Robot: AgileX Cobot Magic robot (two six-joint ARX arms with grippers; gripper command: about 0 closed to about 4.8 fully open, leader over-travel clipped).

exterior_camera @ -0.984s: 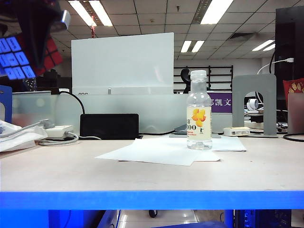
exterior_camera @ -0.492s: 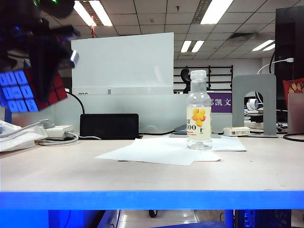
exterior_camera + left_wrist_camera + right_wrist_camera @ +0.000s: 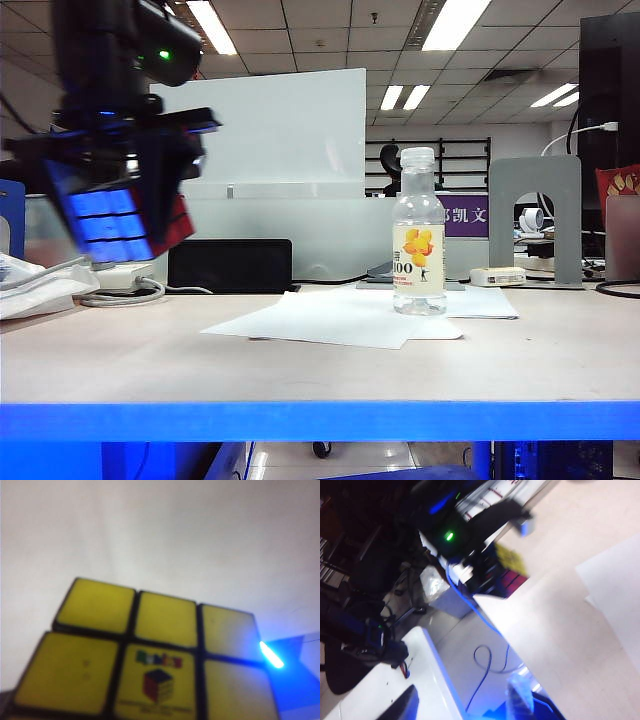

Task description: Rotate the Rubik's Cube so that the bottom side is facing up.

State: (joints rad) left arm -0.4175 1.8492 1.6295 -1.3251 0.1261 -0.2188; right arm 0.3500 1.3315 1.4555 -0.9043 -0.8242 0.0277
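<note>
- You have one Rubik's Cube (image 3: 125,212), and it sits in the left gripper (image 3: 120,185), held up in the air above the near left part of the table (image 3: 320,370); the jaws are clamped on its sides.
- In the exterior view you see its blue face toward the camera and a red face to the side; the left wrist view fills with its yellow face (image 3: 150,665), the logo sticker in the middle.
- Since a second ago the cube has come down from the top left corner and moved inward, now level with the whiteboard's lower edge.
- The left arm hangs down from above, gripper pointing downward, blurred.
- The right gripper is partly open; its camera looks across at the left arm and the table edge.
- Beyond and to the right of the left gripper, well apart: one water bottle (image 3: 419,232) standing upright on white paper sheets (image 3: 340,318).
- Farther behind: one whiteboard (image 3: 270,130).
</note>
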